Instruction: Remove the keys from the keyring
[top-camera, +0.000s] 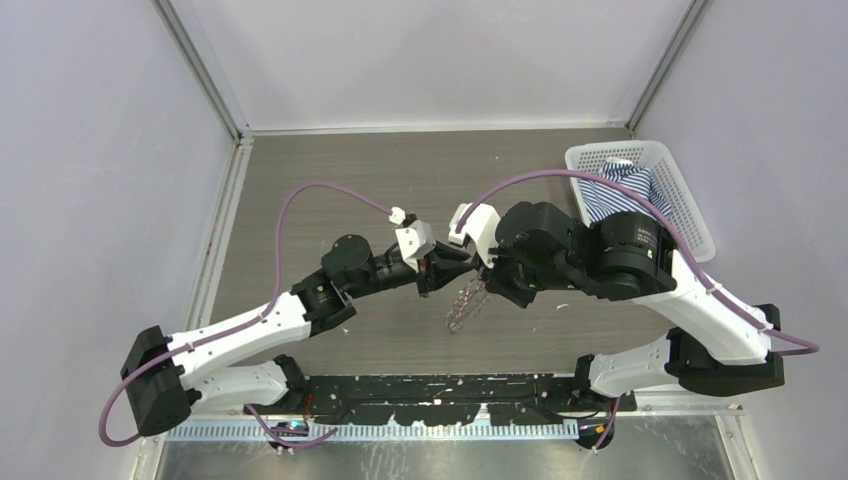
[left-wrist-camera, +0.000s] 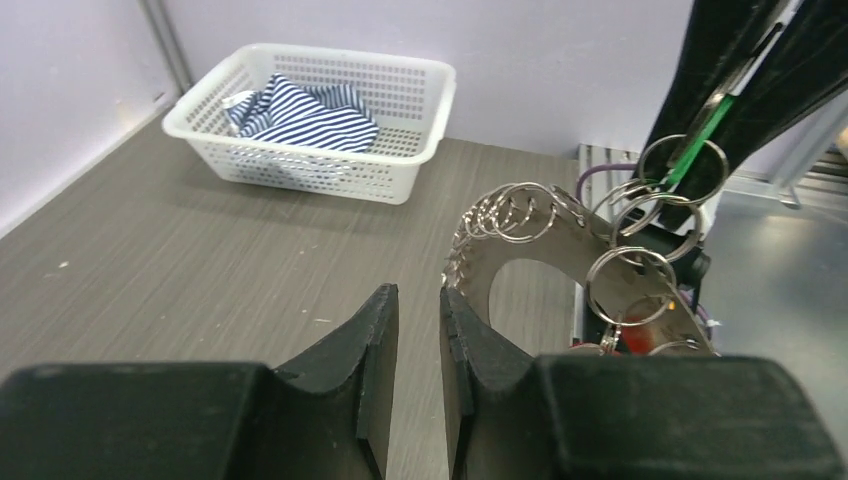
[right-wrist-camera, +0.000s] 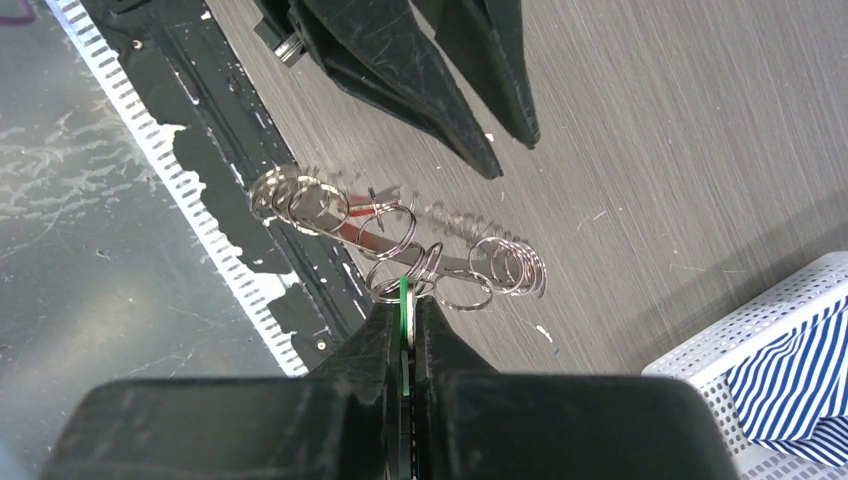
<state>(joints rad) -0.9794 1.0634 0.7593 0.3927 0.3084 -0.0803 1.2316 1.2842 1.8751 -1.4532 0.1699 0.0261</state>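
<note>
1. My right pincer (right-wrist-camera: 404, 318) is clamped shut on the green-headed key (right-wrist-camera: 404, 298). Only a thin bright green plastic edge shows between its two black fingers.
2. My left pincer (left-wrist-camera: 418, 302) stands just left of the right one, slightly parted with a narrow slit between its black, wedge-shaped fingers (left-wrist-camera: 372, 345). Nothing is in that slit.
3. The keys (left-wrist-camera: 545, 238) hang in the air from the right pincer's grip, above the middle of the bench (top-camera: 400, 170), just right of my left fingertips and not touching them.
4. The bunch is silvery, flat metal, bent into an arch around an oval opening. Many small wire loops run along its edge like a coil.
5. I cannot tell which of those wire loops is the keyring itself. In the right wrist view part of the bunch is smeared by blur, and from above it is only a small glinting cluster.
6. The lower part of the bunch is cut off behind my left pincer's body in the left wrist view.
7. The bench is grey-brown with a fine wood-like grain.
8. At its far right sits a white plastic mesh basket (top-camera: 690, 215) holding a crumpled blue-and-white striped cloth (left-wrist-camera: 310, 115).
</note>
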